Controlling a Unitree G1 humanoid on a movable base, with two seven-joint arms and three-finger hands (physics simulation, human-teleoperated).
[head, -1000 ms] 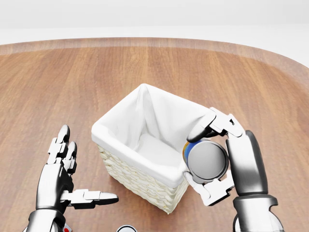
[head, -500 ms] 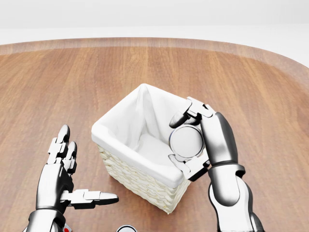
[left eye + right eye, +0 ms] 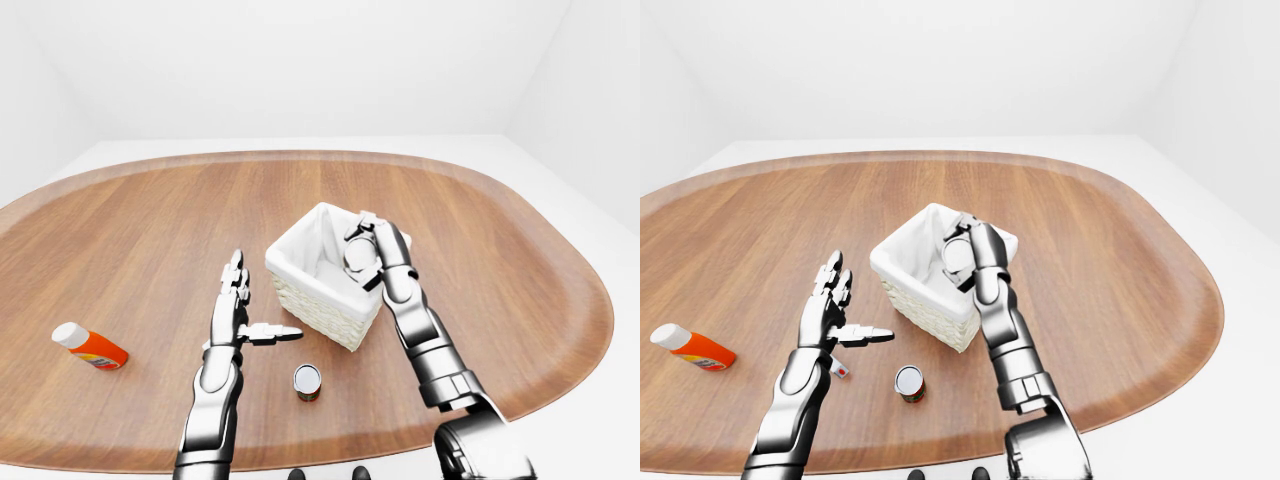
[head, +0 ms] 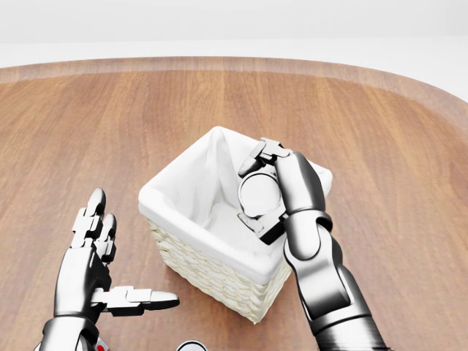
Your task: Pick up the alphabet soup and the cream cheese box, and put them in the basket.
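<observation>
**Soup can carried in over the basket**

Moving leftward and upward in the head view, my right hand [image 4: 265, 191] has gone from beside the basket's right-hand wall to above its open mouth, and the alphabet soup [image 4: 259, 196] has travelled with it. My fingers [image 4: 253, 161] are wrapped round the can, one curling over its top edge and another hooked beneath, so the hand is clamped on it. Only the can's plain grey end faces the head camera; its label is hidden from that view. The can hangs over the white cloth lining, near the basket's right-hand rim, and I cannot tell whether it touches the lining.

The basket [image 4: 207, 270] sits on the wooden table [image 4: 110, 124], woven walls pale, lining folded over the rim.

My left hand [image 4: 96, 257] has not shifted over the last second. It hovers left of the basket with its fingers spread apart, thumb pointing toward the wicker wall, gripping nothing.

In the left-eye view a second small can [image 3: 307, 382] stands upright on the table below the basket, just right of my left forearm. An orange bottle [image 3: 90, 346] with a white cap lies on its side well apart at the table's left. A tiny red-and-white thing [image 3: 840, 371] lies beside my left wrist in the right-eye view; too small to identify. The cream cheese box I cannot make out.
</observation>
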